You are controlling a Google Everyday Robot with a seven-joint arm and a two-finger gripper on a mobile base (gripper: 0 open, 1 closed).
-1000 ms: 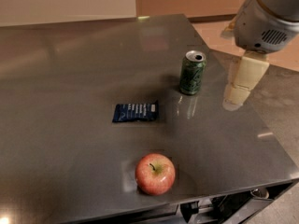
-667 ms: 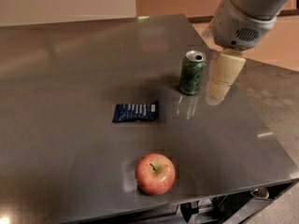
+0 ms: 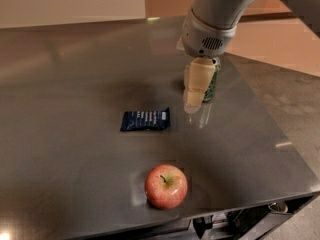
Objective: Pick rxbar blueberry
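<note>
The rxbar blueberry (image 3: 145, 119) is a flat dark navy wrapper with white lettering, lying flat near the middle of the dark grey table (image 3: 75, 84). My gripper (image 3: 192, 104) hangs from the arm above the table, up and to the right of the bar and apart from it. Its cream-coloured fingers (image 3: 196, 84) point down and stand in front of the green soda can (image 3: 212, 81), hiding most of it. The gripper holds nothing.
A red apple (image 3: 166, 186) sits near the table's front edge, below the bar. The table's right edge drops off to the floor (image 3: 295, 109). The robot's base parts (image 3: 230, 224) show under the front edge.
The arm and gripper have moved left across the table, from right of the can to in front of it, closer to the bar. The bar, can and apple have not moved.
</note>
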